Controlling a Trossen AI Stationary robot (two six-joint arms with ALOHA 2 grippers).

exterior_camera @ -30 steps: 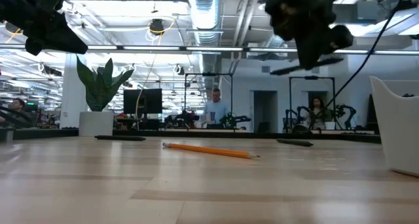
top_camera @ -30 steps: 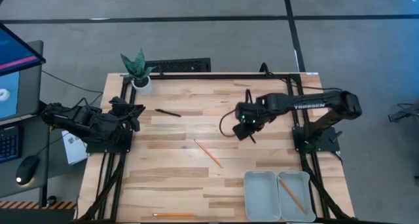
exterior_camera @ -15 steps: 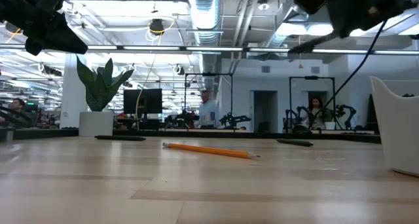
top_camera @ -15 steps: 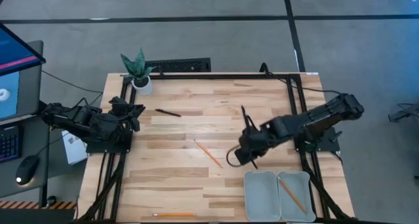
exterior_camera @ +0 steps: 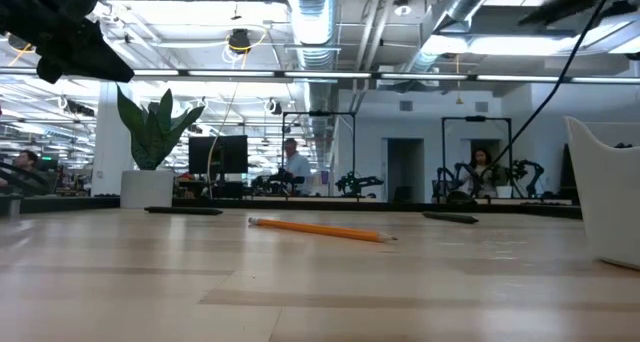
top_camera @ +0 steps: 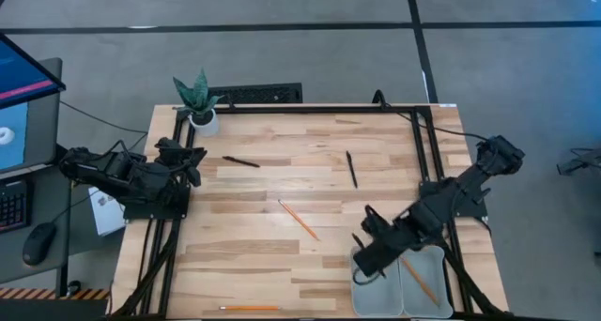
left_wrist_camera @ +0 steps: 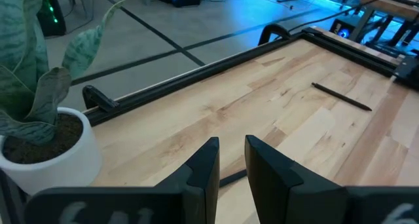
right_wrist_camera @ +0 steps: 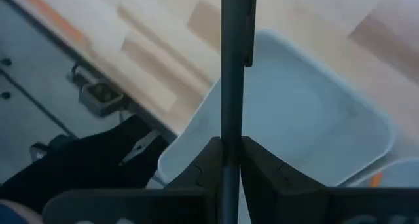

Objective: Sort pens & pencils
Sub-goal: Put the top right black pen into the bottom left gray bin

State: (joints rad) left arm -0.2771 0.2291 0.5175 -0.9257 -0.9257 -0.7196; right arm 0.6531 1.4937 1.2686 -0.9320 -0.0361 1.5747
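Note:
My right gripper hangs over the left grey tray near the table's near right corner, shut on a black pen. Two more black pens lie flat on the far half of the table. One orange pencil lies on the table's middle, another in the right tray, and a third at the near edge. My left gripper waits at the table's left edge, open by a narrow gap and holding nothing. My right gripper pinches the black pen's barrel between its two fingers, which lie across the pen. The clip end reaches out past the fingers. The pen is lifted clear, above the left tray's hollow.
A potted plant and a dark strip stand at the far left corner. Black frame rails run along the table's far and side edges. A monitor, keyboard and mouse sit off the table to the left.
My right gripper has carried the pen from above the table's far middle toward the near right corner, over the left tray, rising out of the low view. It has stayed shut on the pen. The black pen it had hidden now shows on the table.

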